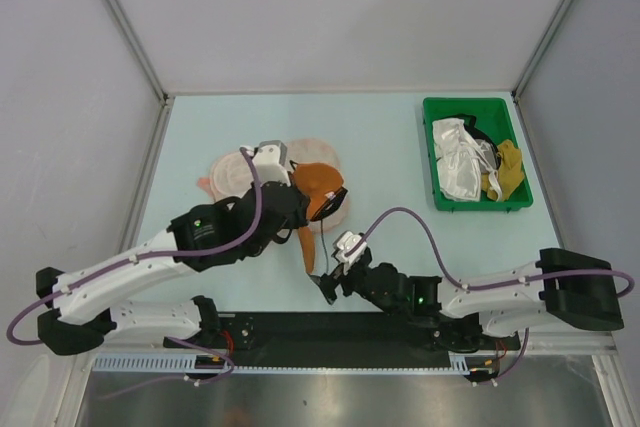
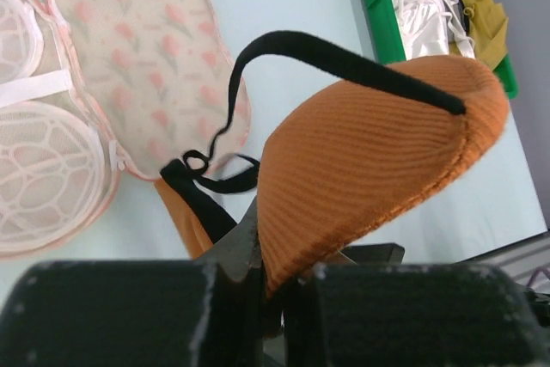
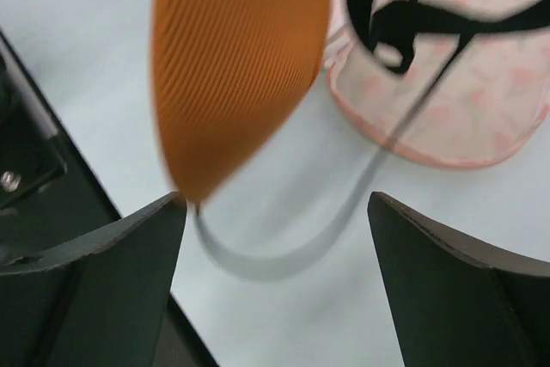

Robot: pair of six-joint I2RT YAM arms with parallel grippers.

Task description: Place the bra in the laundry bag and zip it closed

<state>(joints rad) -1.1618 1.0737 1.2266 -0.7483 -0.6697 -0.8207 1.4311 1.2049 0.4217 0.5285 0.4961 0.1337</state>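
Pale table (image 1: 400,247), laundry bag (image 2: 146,66) lying open: holds bra (image 2: 369,152) lifted by one cup in clenched left gripper (image 2: 266,290) at bag's right edge, right gripper (image 3: 275,204) spread wide and empty by dangling cup; risks loose black strap (image 2: 326,53) snagging on zip edge or cup landing outside mesh if released off-centre.

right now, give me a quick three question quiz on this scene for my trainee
1. Fill in: the right pincer stands ____.
2. Which grips the bra? A) left pincer B) right pincer C) both
3. True or false: the bag is zipped shut.
Key: 1 open; 2 A; 3 false.
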